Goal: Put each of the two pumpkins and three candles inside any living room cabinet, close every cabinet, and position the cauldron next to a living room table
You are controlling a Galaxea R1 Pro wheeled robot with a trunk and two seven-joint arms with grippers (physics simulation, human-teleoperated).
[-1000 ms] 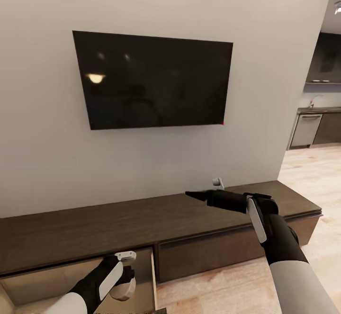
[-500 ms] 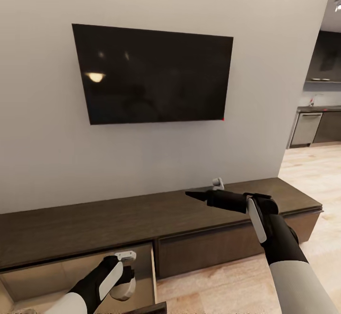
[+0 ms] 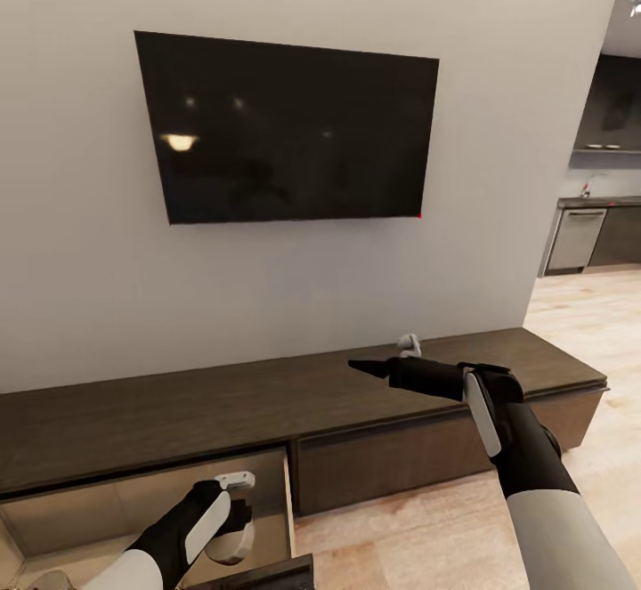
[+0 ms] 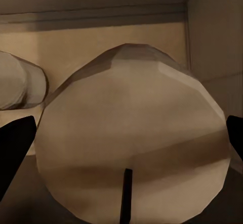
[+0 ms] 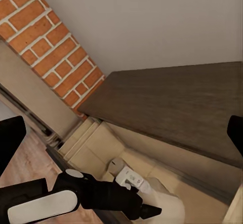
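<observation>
A long, low, dark-brown cabinet (image 3: 267, 412) runs along a pale wall beneath a black wall-mounted television (image 3: 285, 132). Its leftmost drawer (image 3: 142, 510) is pulled out, showing pale beige insides.

The left tool (image 3: 233, 544) is lowered into that open drawer, and it holds a squat cream-beige candle (image 4: 131, 143) between its fingers. In the left wrist view the candle's round face sits directly between the two dark fingertips (image 4: 15, 143), which stand far apart at either side of it (whether they actually press on its sides cannot be made out). A second candle (image 4: 20, 87) lies just beside it on the drawer floor, close to the back wall of the drawer. A pale rounded object (image 3: 49, 579) also shows at the drawer's near left corner in the head view; it is too cut off to identify.

The right tool (image 3: 367, 366) is raised above the cabinet's top, towards its right half, pointing left. Its fingers stand wide apart and hold nothing. The small white and grey piece just behind them is part of the tool itself.

The right wrist view looks down on the open drawer, the left arm (image 5: 76, 196) and a red brick wall (image 5: 50, 51). Light wooden flooring (image 3: 588, 323) leads right towards a dark kitchen.
</observation>
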